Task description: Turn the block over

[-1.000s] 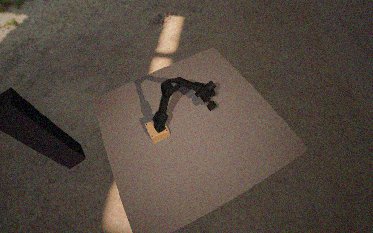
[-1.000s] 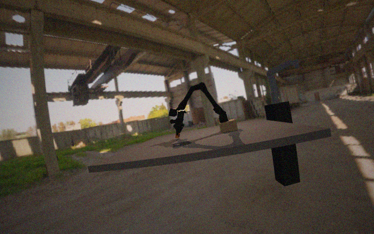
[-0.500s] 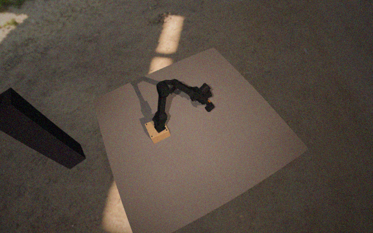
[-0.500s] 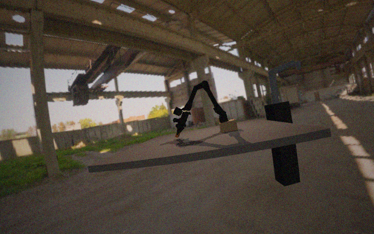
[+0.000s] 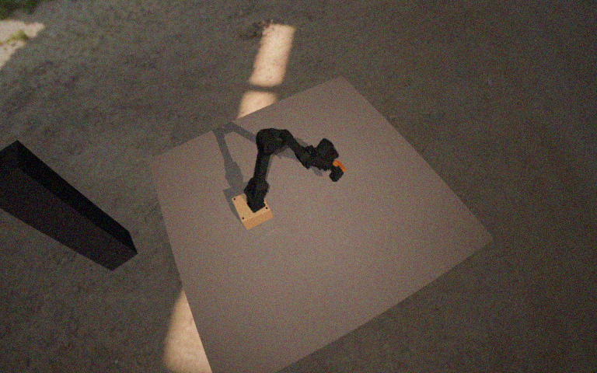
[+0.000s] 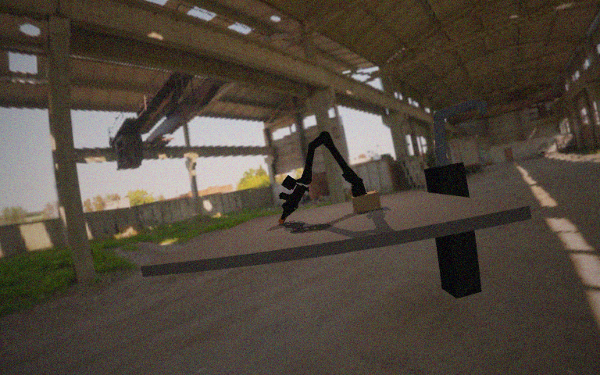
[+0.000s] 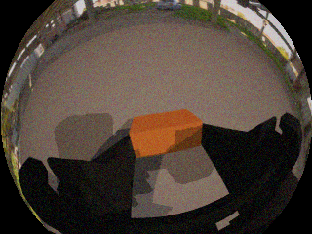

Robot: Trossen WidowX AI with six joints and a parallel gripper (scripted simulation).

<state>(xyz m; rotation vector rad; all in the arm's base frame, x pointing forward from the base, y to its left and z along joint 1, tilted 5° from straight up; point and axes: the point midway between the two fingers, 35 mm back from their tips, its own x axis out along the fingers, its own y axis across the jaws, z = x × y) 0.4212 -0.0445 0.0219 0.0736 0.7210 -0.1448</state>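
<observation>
Block [image 5: 337, 165] [image 6: 281, 220] [image 7: 165, 135] first: where's it at, and what's the tool [image 5: 336, 170] [image 6: 281, 219] [image 7: 166, 133] doing?

It's the orange one, pinched between the two fingers by its ends, out at the tip of the arm [image 5: 263, 165] [image 6: 332, 155]. From the exterior view it hangs low over the worktop [image 5: 352, 245] [image 6: 336, 247] [image 7: 161, 73], with the tool leaning at a slant. Can't tell if there's a sliver of air under it.

And the marked side?

No mark I can make out on the faces that show, so no idea which way it points. I'd guess the job is mid-turn.

So how should the robot do this bit well?

Keep the squeeze steady and roll the wrist slowly, imo. It needs enough height that a swinging corner doesn't clip the worktop. Once the marked face is properly underneath, level it, ease down until it sits flat, and only then spread the fingers. Letting go while it's tilted could tip it onto the wrong side.
</observation>
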